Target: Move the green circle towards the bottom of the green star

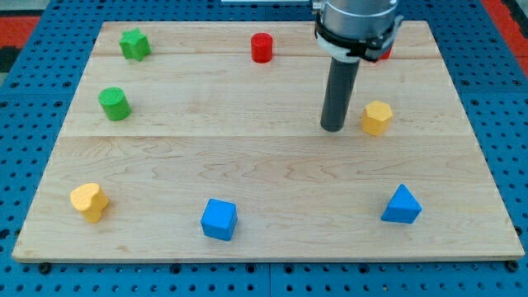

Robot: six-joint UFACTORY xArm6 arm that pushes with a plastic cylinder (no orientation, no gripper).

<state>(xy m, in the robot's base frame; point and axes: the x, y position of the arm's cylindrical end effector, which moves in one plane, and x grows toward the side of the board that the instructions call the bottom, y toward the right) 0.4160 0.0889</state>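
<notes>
Reading the scene from largest to smallest. The wooden counter fills most of the view, with 8 blocks spread near its edges.

The rod stands in the upper right part of the view, and my tip rests on bare wood just left of the yellow hexagon, close to it but apart. There is no pincer on this rig; the rod ends plain and has hold of nothing.

Task things: the green circle sits at the view's left, and the green star lies above it and slightly to the right, near the counter's top left corner. The 2 are near each other with a clear gap between them.

Key relation: the circle lies far to the view's left of my tip and slightly higher. Judgement: the circle needs only a short push up the view, so my tip should first get below it.

Other blocks: red cylinder, blue cube, blue triangle, yellow heart. A red block is mostly hidden behind the arm.
</notes>
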